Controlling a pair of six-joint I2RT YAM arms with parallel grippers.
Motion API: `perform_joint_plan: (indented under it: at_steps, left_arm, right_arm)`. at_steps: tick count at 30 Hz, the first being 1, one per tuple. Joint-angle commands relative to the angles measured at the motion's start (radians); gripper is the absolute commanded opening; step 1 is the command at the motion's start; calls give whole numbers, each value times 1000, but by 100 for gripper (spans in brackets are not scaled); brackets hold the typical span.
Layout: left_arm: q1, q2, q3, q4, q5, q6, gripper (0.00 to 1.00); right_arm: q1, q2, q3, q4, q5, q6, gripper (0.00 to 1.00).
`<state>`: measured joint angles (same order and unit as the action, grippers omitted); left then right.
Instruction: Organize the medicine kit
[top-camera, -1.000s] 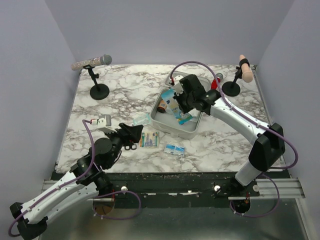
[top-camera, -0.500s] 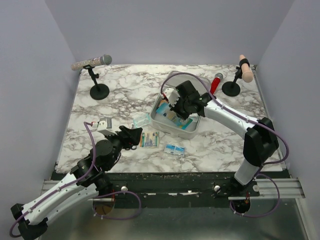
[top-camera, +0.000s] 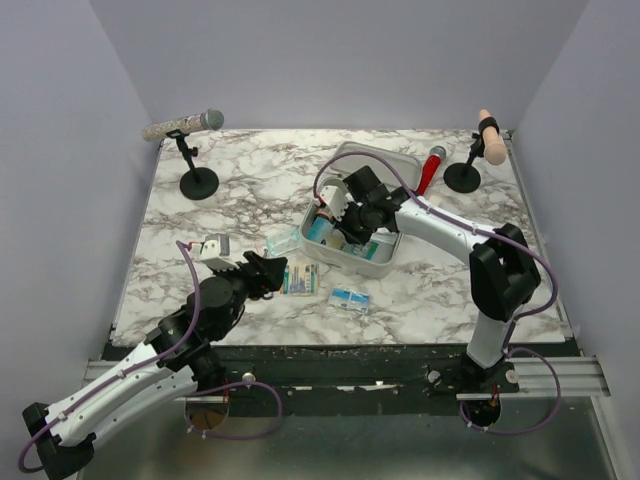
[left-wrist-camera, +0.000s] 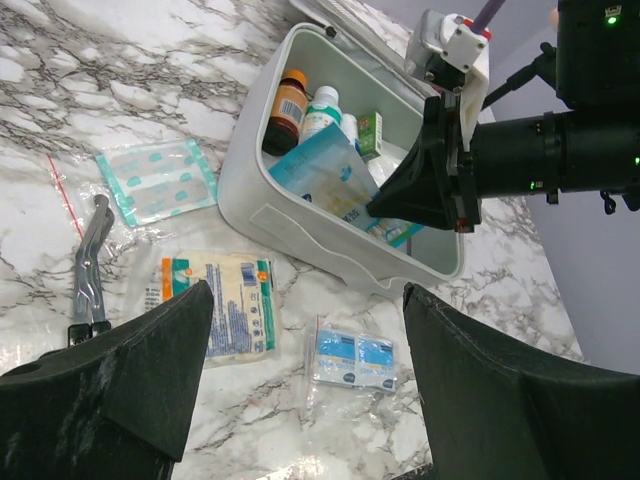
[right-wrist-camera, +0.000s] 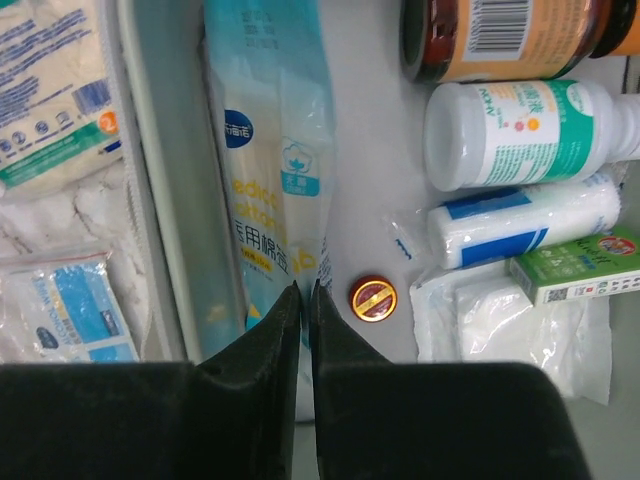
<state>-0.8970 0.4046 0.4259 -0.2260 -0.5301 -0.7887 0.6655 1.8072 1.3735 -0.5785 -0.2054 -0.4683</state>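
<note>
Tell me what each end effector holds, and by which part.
The right end effector pinches the blue-white packet by its edge; the left end effector holds nothing.

- The right gripper shifts left across the medicine kit (its lid now uncovered), taking the blue cotton packet along.
- The left gripper stays nearly still.

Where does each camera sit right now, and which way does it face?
Top external: above and behind the bases, looking down on the marble table; left arm and right arm show.
Left wrist: low over the near table, facing the medicine kit; left gripper open.
Right wrist: straight down into the kit; right gripper pinching the blue cotton pack.
Shared: all three see the kit and that pack.
</note>
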Motion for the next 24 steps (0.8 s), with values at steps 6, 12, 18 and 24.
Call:
perform_joint_plan:
  at_steps: [6,12,18,24]
  left_arm:
    - [-3,8,8,-21,27,19,86]
    - [-2,10,8,-26,38,23,87]
    - [-3,17,4,-15,39,14,87]
    - [-3,26,5,-18,41,8,87]
  right_arm:
    - [3,-31,45,74,138,158,31]
    - [11,-103,32,106,228,215,42]
    - [11,-112,-7,154,406,341,42]
    - [11,-66,-62,193,371,411,23]
